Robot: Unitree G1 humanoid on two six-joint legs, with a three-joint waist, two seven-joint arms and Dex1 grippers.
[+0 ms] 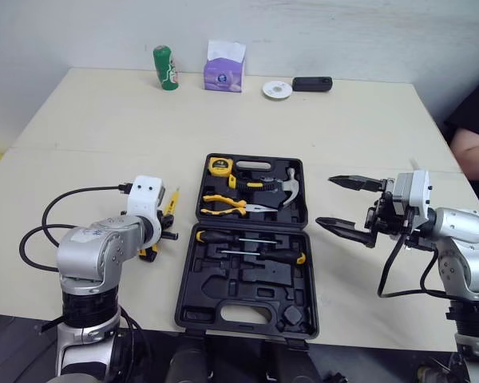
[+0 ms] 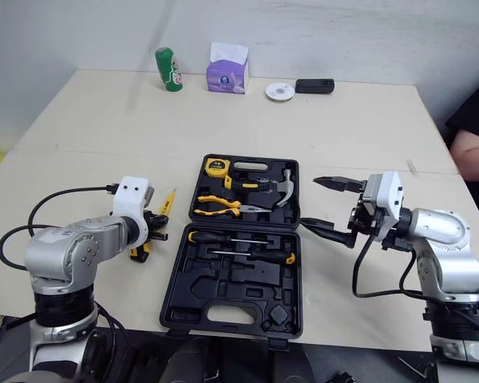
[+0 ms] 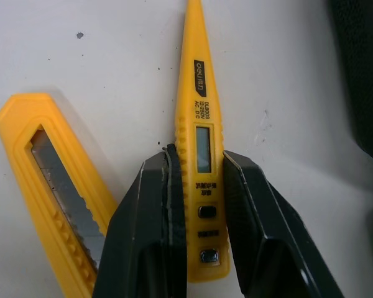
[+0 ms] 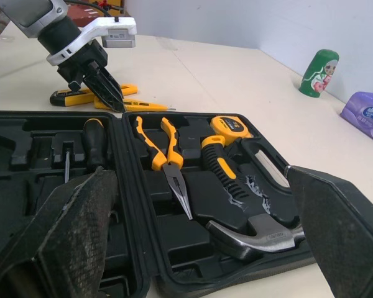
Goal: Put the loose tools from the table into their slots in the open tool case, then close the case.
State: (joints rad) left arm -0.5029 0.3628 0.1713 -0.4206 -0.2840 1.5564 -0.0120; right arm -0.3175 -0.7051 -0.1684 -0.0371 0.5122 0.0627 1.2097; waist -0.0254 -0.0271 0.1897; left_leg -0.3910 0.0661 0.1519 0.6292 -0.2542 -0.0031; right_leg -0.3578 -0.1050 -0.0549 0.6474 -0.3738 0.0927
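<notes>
Beside tool case (image 1: 247, 291), left jaws seemingly pinch tester pen (image 3: 202, 93); utility knife (image 3: 43, 174) alongside; right jaws spread.

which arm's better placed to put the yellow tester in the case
Left. The left tool is closed on the tester, which lies left of the case. The right tool hangs open on the case's other side, away from it.

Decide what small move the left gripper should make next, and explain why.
Probably lift straight up. The left gripper is shut on the yellow tester pen, which lies flat on the table beside the utility knife. Raising it first should clear the knife before the pen is carried to the open tool case.
</notes>
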